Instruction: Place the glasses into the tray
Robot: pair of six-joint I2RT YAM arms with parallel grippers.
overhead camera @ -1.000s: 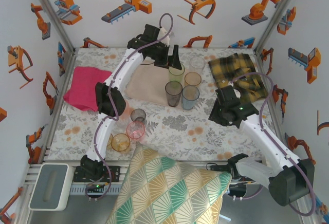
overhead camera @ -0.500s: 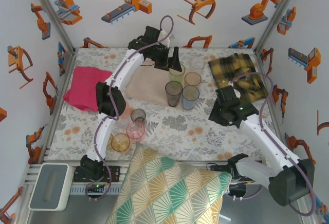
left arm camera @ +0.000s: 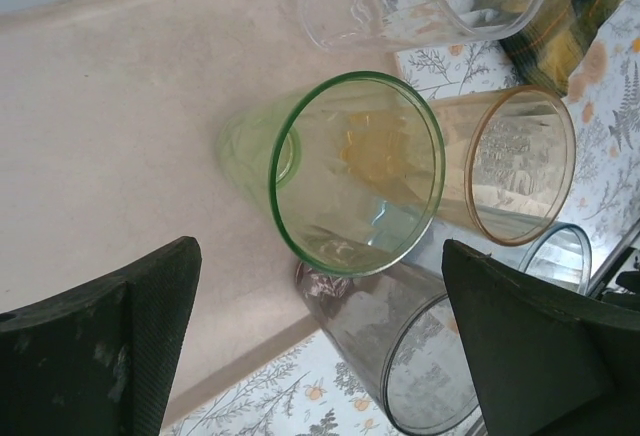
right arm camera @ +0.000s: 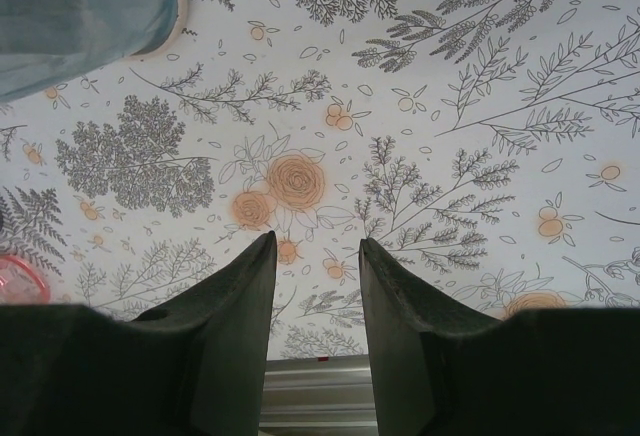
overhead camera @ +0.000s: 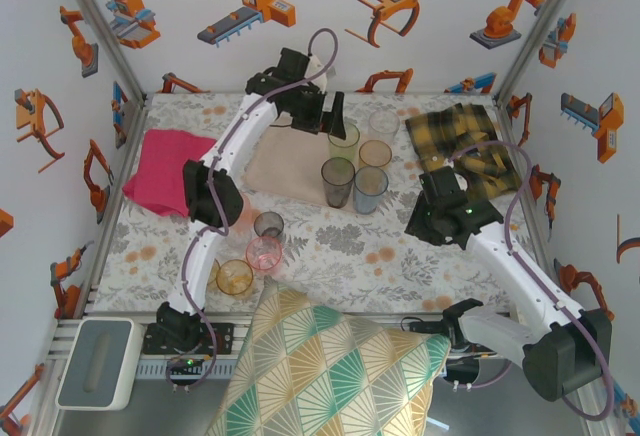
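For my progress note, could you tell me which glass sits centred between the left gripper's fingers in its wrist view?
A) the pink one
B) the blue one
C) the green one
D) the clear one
C: in the left wrist view the green glass stands on the tray, framed by the open left gripper.

Robot-print booth
White walls (overhead camera: 200, 66) with orange robot drawings enclose a floral-clothed worktop (overhead camera: 340, 246); metal posts (overhead camera: 100, 21) rise at both upper corners.

Green glass (overhead camera: 343, 141) upright on tray (overhead camera: 285, 168) edge. Clear glass (overhead camera: 383, 123), amber glass (overhead camera: 375, 153), grey glass (overhead camera: 337, 181), blue glass (overhead camera: 370, 188) upright alongside. Three glasses (overhead camera: 264, 253) stand close together.
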